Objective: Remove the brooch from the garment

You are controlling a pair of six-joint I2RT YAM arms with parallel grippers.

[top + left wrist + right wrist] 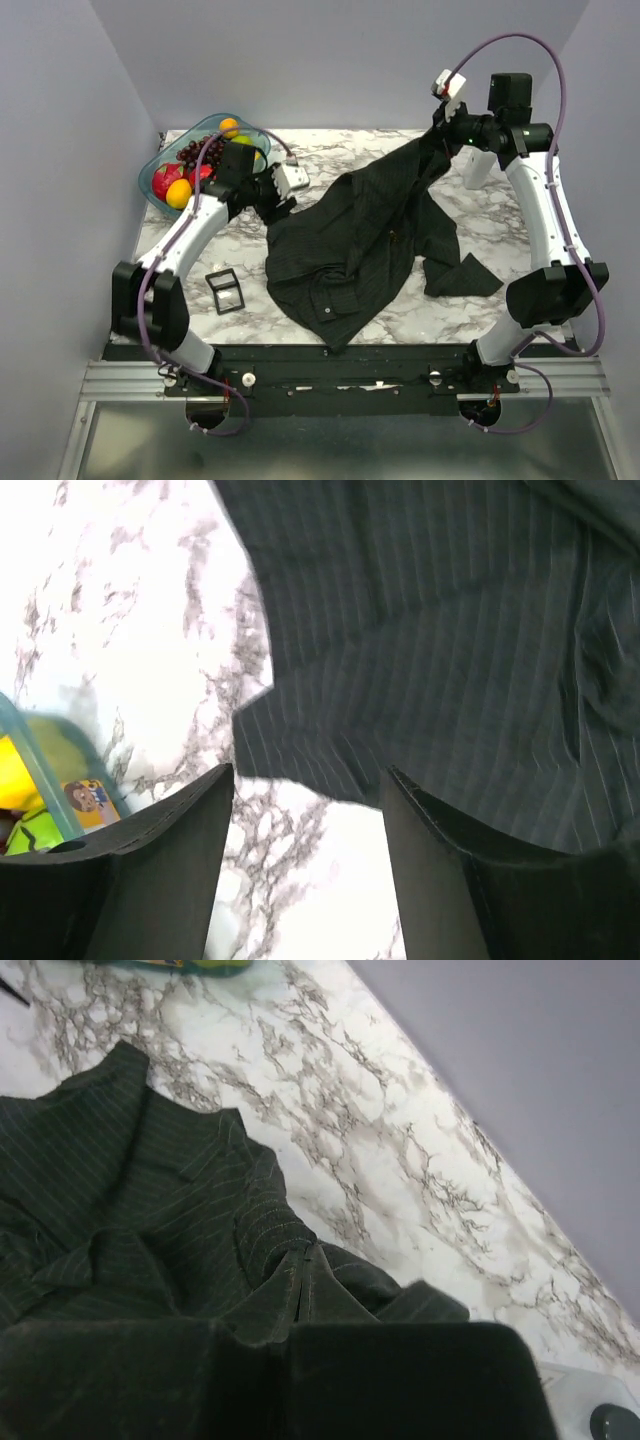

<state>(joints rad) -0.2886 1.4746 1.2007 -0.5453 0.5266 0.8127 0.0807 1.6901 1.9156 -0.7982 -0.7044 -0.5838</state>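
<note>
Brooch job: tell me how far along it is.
Done: right gripper is shut on the shirt, holding its far edge up. In hand: left gripper, open, sits at the shirt's left edge. Left: the brooch, seemingly a gold speck mid-shirt, is not yet off.

Robot lab: marble table [330,150] boxed by bare walls [340,60].

No legible txt; fruit sticker [86,801] shows blurry pic, nothing readable.

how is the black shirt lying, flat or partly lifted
Partly lifted: the right gripper is shut on a far fold of the black shirt, pulling it up off the marble table; the rest lies crumpled there.
</note>
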